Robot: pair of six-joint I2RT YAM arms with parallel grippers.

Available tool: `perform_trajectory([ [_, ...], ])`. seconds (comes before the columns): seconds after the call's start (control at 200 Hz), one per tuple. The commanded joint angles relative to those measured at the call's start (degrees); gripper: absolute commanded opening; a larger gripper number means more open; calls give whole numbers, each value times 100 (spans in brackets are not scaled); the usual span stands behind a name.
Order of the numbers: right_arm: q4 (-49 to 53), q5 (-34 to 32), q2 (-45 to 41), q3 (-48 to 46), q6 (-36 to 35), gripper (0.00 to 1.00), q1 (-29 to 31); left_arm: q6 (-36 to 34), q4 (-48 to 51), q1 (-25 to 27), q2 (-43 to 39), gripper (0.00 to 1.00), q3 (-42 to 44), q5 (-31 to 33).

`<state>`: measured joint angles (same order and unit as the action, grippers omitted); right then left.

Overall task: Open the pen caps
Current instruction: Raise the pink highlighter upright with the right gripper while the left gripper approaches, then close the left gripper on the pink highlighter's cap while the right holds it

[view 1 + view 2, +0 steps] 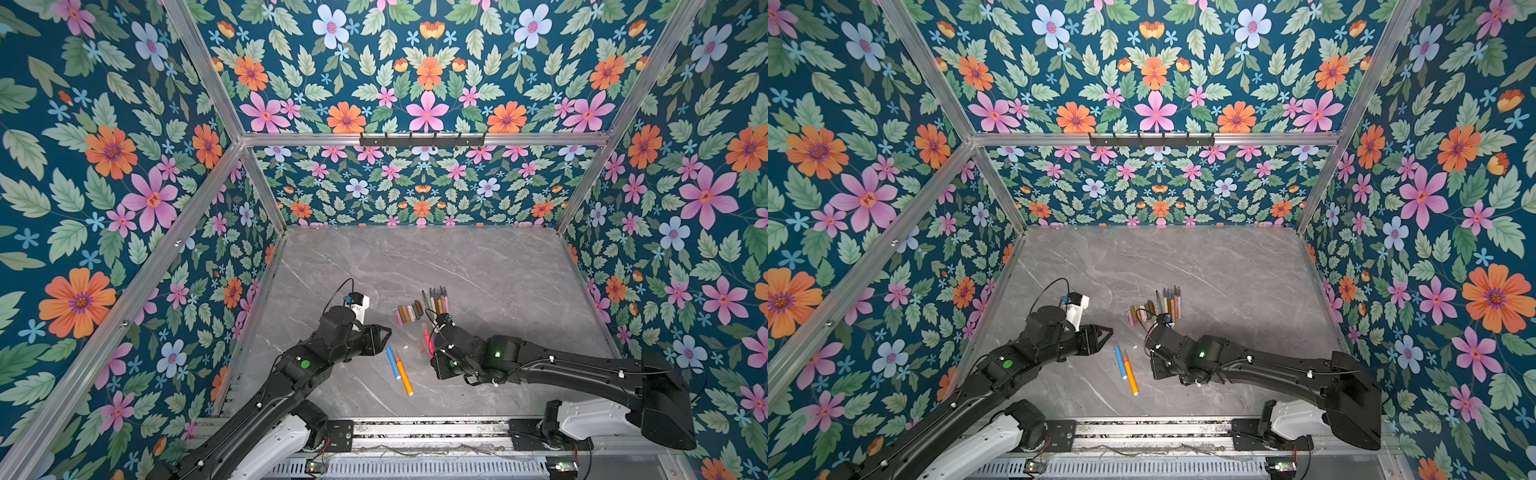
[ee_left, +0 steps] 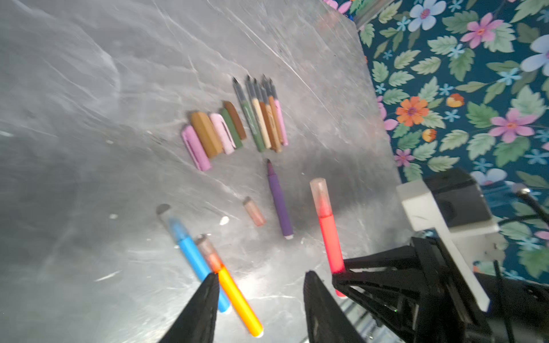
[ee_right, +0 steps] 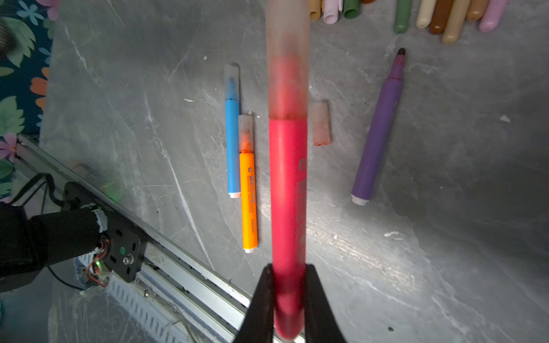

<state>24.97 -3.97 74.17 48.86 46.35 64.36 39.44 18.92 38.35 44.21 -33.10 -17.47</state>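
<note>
My right gripper (image 3: pixel 288 268) is shut on the lower end of a red marker (image 3: pixel 287 193), held above the table, with its translucent cap (image 3: pixel 287 59) on. My left gripper (image 2: pixel 261 273) is open and empty, left of the red marker (image 1: pixel 427 338) and above the blue marker (image 1: pixel 391 361) and orange marker (image 1: pixel 404 376). These two lie side by side, capped. A row of loose pen caps (image 2: pixel 214 133) in pink, tan, olive and brown lies beside several uncapped pens (image 2: pixel 264 115). An uncapped purple marker (image 2: pixel 279 202) and a loose translucent cap (image 2: pixel 255 211) lie nearer.
The grey marble table (image 1: pixel 478 270) is walled by floral panels on three sides. An aluminium rail (image 1: pixel 415 428) with both arm bases runs along the front edge. A black hook rack (image 1: pixel 422 139) hangs on the back wall.
</note>
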Motion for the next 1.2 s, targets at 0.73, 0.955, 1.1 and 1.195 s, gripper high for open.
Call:
perform_trajectory([
  [0.73, -915, 582, -662, -552, 143, 1, 7, 1242, -2645, 920, 1317, 49, 289, -449],
  [0.955, -1063, 676, -738, -606, 60, 1, 81, 1230, -2725, 922, 1429, 49, 260, -441],
  [1.1, -1160, 739, -753, -606, -4, 1, 151, 1209, -2788, 920, 1531, 49, 221, -432],
  [1.195, -1174, 782, -705, -596, -44, 1, 180, 1182, -2823, 920, 1612, 47, 191, -441],
])
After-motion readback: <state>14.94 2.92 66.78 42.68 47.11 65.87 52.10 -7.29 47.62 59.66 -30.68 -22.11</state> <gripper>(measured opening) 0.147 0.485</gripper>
